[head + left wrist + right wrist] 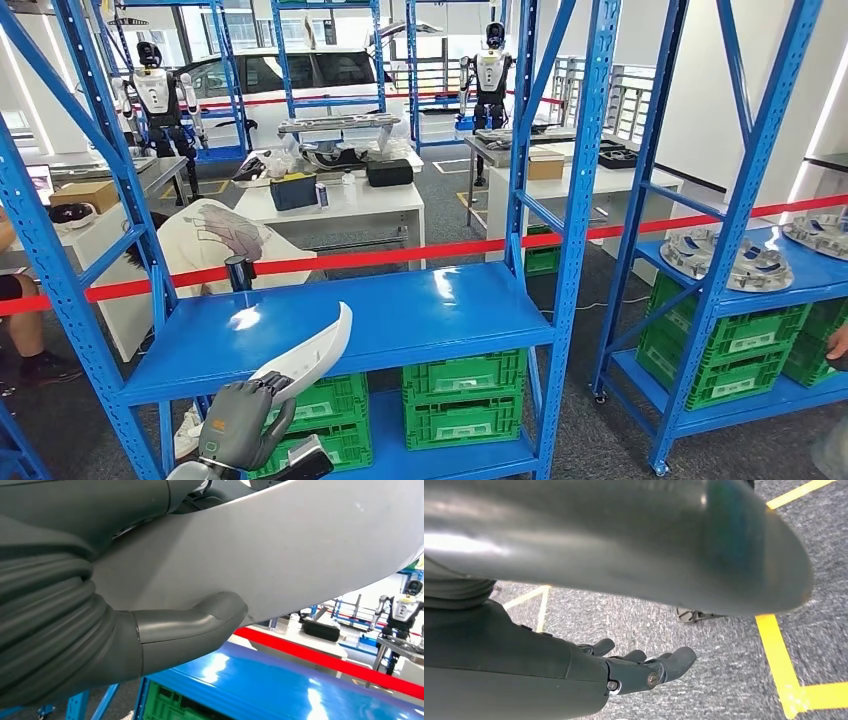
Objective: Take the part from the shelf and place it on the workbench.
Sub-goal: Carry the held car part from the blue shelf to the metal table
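My left hand (243,421) grips a long curved white part (315,351) at its lower end, in front of the near edge of the blue shelf (400,318). The part slants up and to the right over the shelf board. In the left wrist view the white part (280,550) lies across my thumb (200,625), with the blue shelf board (260,685) beneath. My right hand (634,667) hangs over grey carpet with its fingers loosely apart, holding nothing.
Green crates (465,400) stand under the shelf board. A second blue rack (740,270) at the right carries grey metal parts (728,260). Red barrier tape (400,255) runs behind the shelf. White tables (340,205), other robots (158,95) and a person's leg (20,330) lie beyond.
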### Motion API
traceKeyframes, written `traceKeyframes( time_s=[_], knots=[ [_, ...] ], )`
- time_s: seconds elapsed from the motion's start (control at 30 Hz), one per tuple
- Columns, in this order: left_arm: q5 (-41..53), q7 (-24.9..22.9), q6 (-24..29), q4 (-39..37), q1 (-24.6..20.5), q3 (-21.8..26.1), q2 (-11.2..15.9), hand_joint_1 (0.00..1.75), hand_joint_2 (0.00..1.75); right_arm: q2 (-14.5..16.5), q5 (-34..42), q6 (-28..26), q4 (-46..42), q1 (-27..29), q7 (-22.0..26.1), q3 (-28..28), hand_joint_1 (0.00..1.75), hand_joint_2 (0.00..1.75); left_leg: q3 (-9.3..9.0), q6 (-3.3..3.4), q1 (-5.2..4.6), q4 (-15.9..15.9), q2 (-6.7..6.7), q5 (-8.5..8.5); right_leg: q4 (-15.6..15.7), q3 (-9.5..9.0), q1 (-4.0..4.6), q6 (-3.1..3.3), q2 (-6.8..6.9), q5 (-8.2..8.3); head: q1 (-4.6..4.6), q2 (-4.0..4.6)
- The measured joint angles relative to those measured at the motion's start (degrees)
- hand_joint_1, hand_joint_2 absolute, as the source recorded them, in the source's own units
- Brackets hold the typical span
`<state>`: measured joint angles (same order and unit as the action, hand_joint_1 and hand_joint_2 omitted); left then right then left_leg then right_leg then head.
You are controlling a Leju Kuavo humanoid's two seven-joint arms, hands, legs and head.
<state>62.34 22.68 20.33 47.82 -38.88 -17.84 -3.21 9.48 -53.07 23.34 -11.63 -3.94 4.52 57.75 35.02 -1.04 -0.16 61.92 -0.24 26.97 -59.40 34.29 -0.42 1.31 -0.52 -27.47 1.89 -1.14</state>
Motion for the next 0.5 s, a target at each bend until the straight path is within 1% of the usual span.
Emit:
traceKeyframes(
  time_s=[0.03,0.07,0.13,0.17,0.2,0.23,0.27,0.3,0.33,0.37,0.4,0.43,0.47,0.5],
  knots=[
    [0.00,-0.01,0.00,0.03,-0.06,0.00,0.01,1.75,1.75,0.02,0.00,0.00,0.00,0.00,0.01,0.00,0.00,0.00,-1.04,0.25,-0.17,-2.03,0.00,-0.23,0.00,0.01,0.03,-0.25,0.00,-0.02,0.01,0.00],
    [0.00,-0.01,0.00,0.05,-0.09,0.00,0.02,1.75,1.75,0.03,0.00,0.00,0.01,-0.01,0.01,0.00,0.00,0.00,-1.41,0.39,-0.32,-2.66,0.00,0.07,0.06,0.02,0.05,-0.53,0.01,0.01,0.00,0.00],
    [0.00,-0.01,0.00,0.11,-0.10,0.00,0.02,1.75,1.75,0.02,0.00,0.00,0.01,-0.01,0.01,0.00,0.00,0.00,-1.50,0.96,-0.20,-3.43,0.01,0.00,0.15,-0.04,0.03,-1.20,0.05,-0.07,-0.01,0.00],
    [0.00,-0.01,0.01,0.16,-0.14,0.00,0.00,1.75,1.75,0.02,0.00,0.00,0.01,-0.01,0.02,0.00,0.00,0.00,-1.64,1.30,-0.07,-3.76,0.04,-0.17,-0.37,0.18,0.03,-1.48,0.08,-0.56,-0.03,0.00],
    [0.00,-0.01,0.01,0.20,-0.20,0.00,-0.03,1.75,1.75,0.02,0.00,0.00,0.01,-0.02,0.02,0.00,0.00,0.00,-1.79,1.67,0.09,-4.09,0.08,-0.34,-1.89,0.86,0.03,-1.74,0.11,-1.58,-0.04,0.00],
    [0.00,0.00,0.01,0.22,-0.24,0.00,-0.07,1.75,1.75,0.01,0.00,0.02,0.01,-0.02,0.03,0.00,0.00,0.00,-1.88,1.93,0.16,-4.22,0.15,-0.43,-4.57,2.13,-0.05,-1.90,0.14,-3.07,-0.07,0.00],
    [0.00,0.00,0.01,0.22,-0.24,0.00,-0.08,1.75,1.75,0.01,0.00,0.04,0.01,-0.02,0.02,0.00,0.00,0.00,-1.88,2.10,0.14,-4.22,0.18,-0.42,-8.24,3.85,-0.06,-2.06,0.16,-4.80,-0.09,0.00],
    [0.00,0.00,0.00,0.20,-0.18,0.00,-0.09,1.75,1.75,0.01,0.00,0.06,0.01,0.00,0.01,0.00,0.00,0.00,-1.87,2.20,0.13,-4.18,0.22,-0.39,-11.95,5.68,-0.11,-2.22,0.16,-6.18,-0.11,0.00],
    [0.00,0.01,0.00,0.19,-0.09,0.00,-0.09,1.75,1.75,0.01,0.00,0.08,0.01,0.03,-0.01,0.00,0.00,0.00,-1.87,2.24,0.13,-4.12,0.25,-0.34,-14.56,7.06,-0.17,-2.37,0.17,-6.68,-0.15,0.00],
    [0.00,0.01,0.00,0.18,-0.03,0.00,-0.09,1.75,1.75,0.00,0.00,0.08,0.01,0.05,-0.01,0.00,0.00,0.00,-1.87,2.23,0.15,-4.04,0.26,-0.27,-15.27,7.56,-0.26,-2.52,0.19,-6.09,-0.16,0.00],
    [0.00,0.01,0.00,0.17,-0.01,0.00,-0.09,1.75,1.75,-0.01,0.00,0.05,0.00,0.06,-0.01,0.00,0.00,0.00,-1.88,2.15,0.20,-3.93,0.24,-0.18,-13.75,6.99,-0.38,-2.64,0.22,-4.51,-0.16,0.00],
    [0.00,0.01,0.00,0.18,-0.01,0.00,-0.09,1.75,1.75,-0.02,0.00,0.03,-0.01,0.05,0.01,0.00,0.00,0.00,-1.89,2.00,0.28,-3.76,0.22,-0.04,-10.42,5.48,-0.54,-2.75,0.27,-2.39,-0.17,0.00],
    [0.00,0.01,0.00,0.19,-0.03,0.00,-0.09,1.75,1.75,-0.02,0.00,0.01,-0.01,0.02,0.02,0.00,0.00,0.00,-1.83,1.73,0.30,-3.55,0.19,0.16,-6.54,3.49,-0.61,-2.81,0.32,-0.87,-0.16,0.00],
    [0.00,0.00,0.00,0.20,-0.05,0.00,-0.09,1.75,1.75,-0.02,0.00,-0.02,-0.01,0.00,0.02,0.00,0.00,0.00,-1.77,1.39,0.29,-3.32,0.14,0.37,-3.48,1.91,-0.57,-2.68,0.30,0.18,-0.15,0.00]
  ],
)
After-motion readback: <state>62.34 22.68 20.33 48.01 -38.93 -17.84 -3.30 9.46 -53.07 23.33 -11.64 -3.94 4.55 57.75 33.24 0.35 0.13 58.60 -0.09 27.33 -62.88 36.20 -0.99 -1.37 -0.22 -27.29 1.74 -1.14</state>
